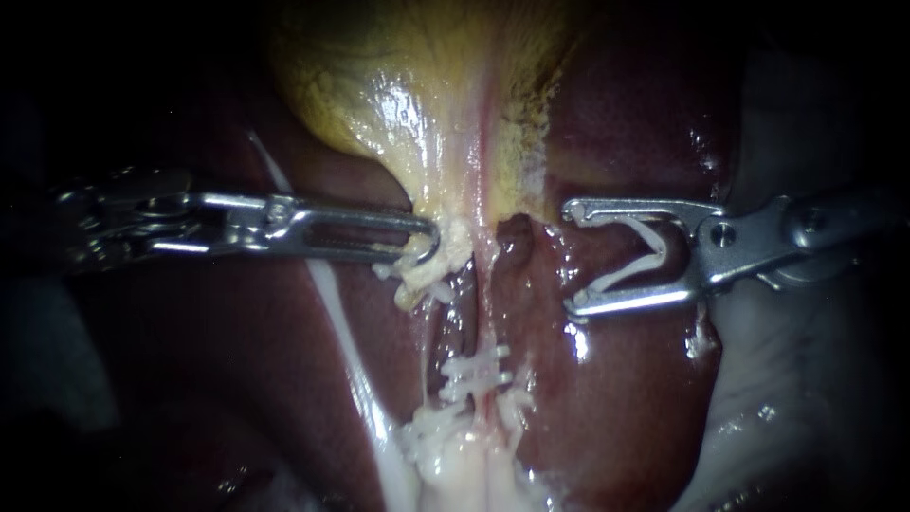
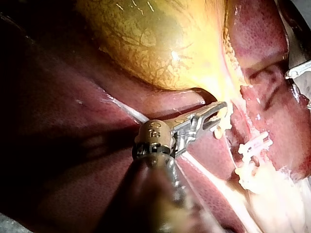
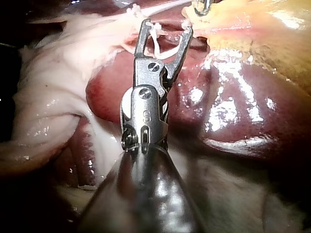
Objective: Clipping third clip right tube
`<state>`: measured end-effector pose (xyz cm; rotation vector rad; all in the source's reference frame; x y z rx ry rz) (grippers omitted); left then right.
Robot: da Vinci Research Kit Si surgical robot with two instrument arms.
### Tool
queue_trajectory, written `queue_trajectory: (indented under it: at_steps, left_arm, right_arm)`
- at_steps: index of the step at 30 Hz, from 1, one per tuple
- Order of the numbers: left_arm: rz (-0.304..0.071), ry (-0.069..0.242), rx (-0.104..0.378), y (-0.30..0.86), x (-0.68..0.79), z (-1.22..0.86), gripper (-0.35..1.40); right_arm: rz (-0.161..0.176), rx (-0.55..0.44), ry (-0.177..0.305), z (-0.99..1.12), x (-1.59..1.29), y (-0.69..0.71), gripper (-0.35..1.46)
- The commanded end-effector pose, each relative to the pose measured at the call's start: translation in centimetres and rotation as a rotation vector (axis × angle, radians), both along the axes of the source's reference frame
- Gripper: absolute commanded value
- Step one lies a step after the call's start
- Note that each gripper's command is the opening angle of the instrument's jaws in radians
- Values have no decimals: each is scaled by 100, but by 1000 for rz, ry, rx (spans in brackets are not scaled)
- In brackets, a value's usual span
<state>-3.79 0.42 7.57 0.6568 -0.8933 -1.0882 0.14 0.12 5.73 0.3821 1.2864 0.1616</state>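
While left instrument (image 1: 427, 243) grips gallbladder (image 1: 417, 85), right instrument (image 1: 570, 258) holds spread clip (image 1: 657, 248), tubes (image 1: 485, 327) between.

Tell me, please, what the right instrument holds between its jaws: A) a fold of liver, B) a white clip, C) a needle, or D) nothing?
B: a white V-shaped clip lies between both jaws of the right instrument, touching each of them.

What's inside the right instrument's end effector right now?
The right end effector holds a white clip, spread open. Only liver shows behind the gap; nothing else sits inside. Metal hides how its legs seat.
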Motion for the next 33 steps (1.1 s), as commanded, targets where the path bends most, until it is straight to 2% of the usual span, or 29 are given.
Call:
queue_trajectory:
  at_steps: [1,5,7,10,14,21,25,30,33]
  left_arm:
    - [2,-1,1,1,2,-1,-35]
    - [5,-5,7,5,24,-20,-35]
    - [-6,7,4,8,42,-37,-35]
    - [-32,8,-2,13,68,-61,-35]
    - [-56,10,-4,18,88,-82,-35]
    - [-62,11,-5,18,91,-84,-35]
    - [-63,11,-5,17,90,-85,-35]
    - [-64,12,-5,15,90,-87,-35]
    - [-65,13,-5,15,89,-88,-35]
  right_arm:
    - [-1,0,1,0,0,0,50]
    - [-1,0,1,0,0,-1,50]
    - [-1,0,1,0,0,-1,50]
    - [-1,0,1,0,1,-1,50]
    - [-3,0,2,0,2,-1,50]
    - [-3,15,-5,2,6,-4,50]
    - [-4,44,-22,11,19,-10,50]
    - [-2,94,-46,36,39,-20,50]
    - [13,170,-69,52,49,-26,50]
